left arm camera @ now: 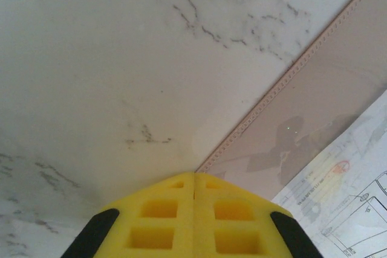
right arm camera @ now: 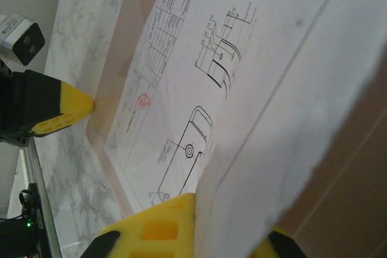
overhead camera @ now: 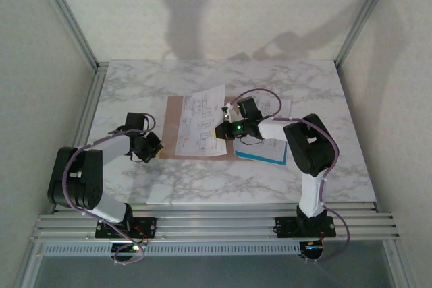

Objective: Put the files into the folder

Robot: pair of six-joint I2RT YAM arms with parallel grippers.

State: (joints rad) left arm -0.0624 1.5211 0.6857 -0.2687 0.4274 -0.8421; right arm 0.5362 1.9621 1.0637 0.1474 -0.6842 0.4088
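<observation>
The pinkish-brown folder (overhead camera: 172, 116) lies flat in the middle of the table. A printed file (overhead camera: 200, 121) rests on it, tilted. My right gripper (overhead camera: 223, 130) is at that sheet's right edge. In the right wrist view its yellow fingers (right arm camera: 157, 228) are shut on a white sheet (right arm camera: 290, 119) that rises between them, above the drawing-covered file (right arm camera: 181, 89). A blue-edged file (overhead camera: 262, 155) lies under the right arm. My left gripper (overhead camera: 155, 145) is shut and holds the folder's edge. Its tips (left arm camera: 194, 176) sit at the folder's stitched corner (left arm camera: 254, 122).
The marble table (overhead camera: 135, 85) is bounded by metal frame posts and walls on the left, right and back. More white paper (overhead camera: 278, 107) pokes out behind the right arm. The left gripper's yellow tip (right arm camera: 75, 106) shows at the folder's edge (right arm camera: 118, 64).
</observation>
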